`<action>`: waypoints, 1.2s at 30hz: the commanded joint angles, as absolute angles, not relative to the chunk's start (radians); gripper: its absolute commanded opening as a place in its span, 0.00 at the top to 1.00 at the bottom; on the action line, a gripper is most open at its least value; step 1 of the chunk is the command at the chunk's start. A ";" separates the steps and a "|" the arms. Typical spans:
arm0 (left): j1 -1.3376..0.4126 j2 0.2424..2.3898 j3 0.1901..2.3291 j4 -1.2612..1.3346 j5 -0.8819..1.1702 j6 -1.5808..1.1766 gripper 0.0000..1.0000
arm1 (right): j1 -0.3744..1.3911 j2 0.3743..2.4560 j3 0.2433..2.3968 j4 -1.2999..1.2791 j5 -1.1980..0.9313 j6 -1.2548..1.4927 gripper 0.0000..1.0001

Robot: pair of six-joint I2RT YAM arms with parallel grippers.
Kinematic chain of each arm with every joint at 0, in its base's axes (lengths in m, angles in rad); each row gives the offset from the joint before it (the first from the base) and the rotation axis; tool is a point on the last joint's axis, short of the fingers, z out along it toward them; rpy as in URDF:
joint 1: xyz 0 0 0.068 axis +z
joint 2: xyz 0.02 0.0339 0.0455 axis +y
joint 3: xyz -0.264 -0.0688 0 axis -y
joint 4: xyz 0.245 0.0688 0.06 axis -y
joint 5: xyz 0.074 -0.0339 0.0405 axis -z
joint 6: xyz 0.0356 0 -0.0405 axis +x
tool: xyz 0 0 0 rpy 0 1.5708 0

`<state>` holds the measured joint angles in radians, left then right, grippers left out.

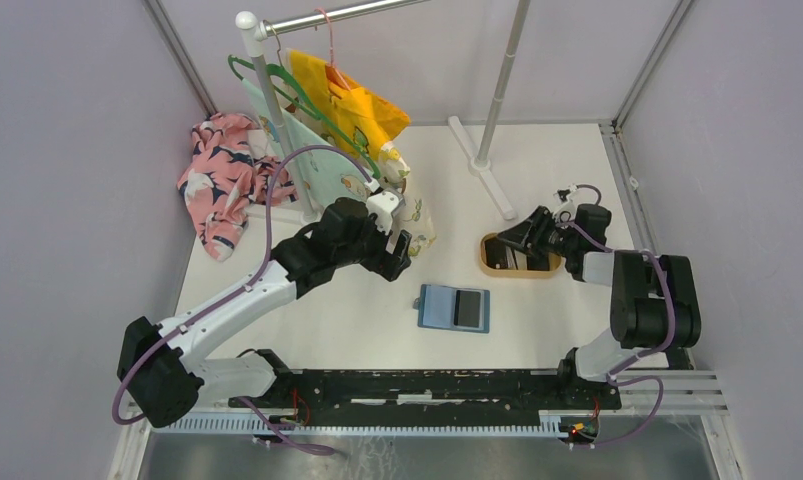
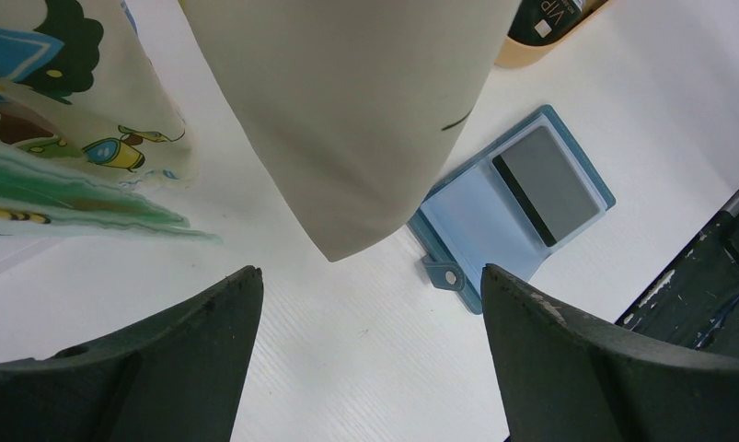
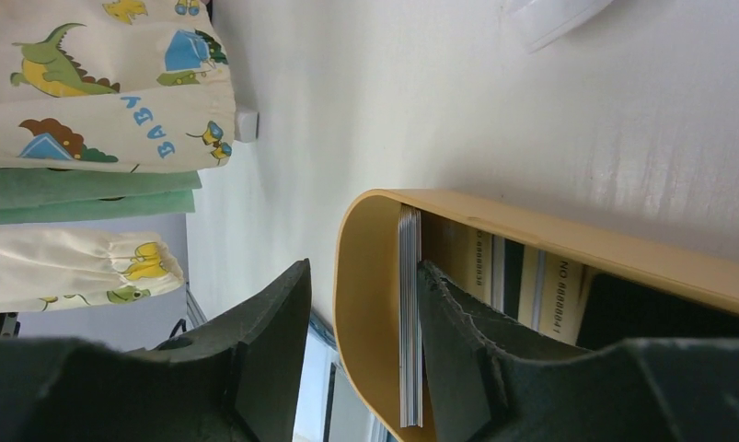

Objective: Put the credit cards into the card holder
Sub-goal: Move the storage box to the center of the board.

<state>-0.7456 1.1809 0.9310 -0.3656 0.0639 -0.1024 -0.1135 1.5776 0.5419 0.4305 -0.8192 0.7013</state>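
The card holder lies open on the white table, teal-blue, with one dark credit card in its right half; the left wrist view shows the holder and that card too. More credit cards lie in the tan oval tray. My right gripper straddles the tray's end wall. Its inner finger presses a stack of cards standing on edge, and its outer finger is clear of the wall. My left gripper hovers wide open and empty to the left of the holder.
A clothes rack with hanging children's garments stands at the back left, and a cream garment hangs just ahead of my left gripper. A pink floral cloth lies far left. The rack's right pole and foot stand behind the tray.
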 commanded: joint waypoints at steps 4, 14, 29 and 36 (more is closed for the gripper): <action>-0.736 1.191 0.963 -0.345 0.094 -0.054 0.07 | -0.102 1.612 0.546 0.492 -0.889 0.730 0.55; -0.734 1.195 0.964 -0.347 0.095 -0.053 0.07 | -0.051 1.629 0.548 0.537 -0.944 0.748 0.59; -0.732 1.193 0.966 -0.349 0.098 -0.055 0.07 | -0.015 1.634 0.614 0.350 -0.891 0.567 0.58; -0.732 1.194 0.966 -0.350 0.101 -0.057 0.07 | -0.014 1.623 0.664 0.215 -0.840 0.419 0.54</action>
<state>-0.7361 1.1980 0.9314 -0.3660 0.0822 -0.1024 -0.0177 1.6379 0.6113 0.2890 -0.8726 0.5331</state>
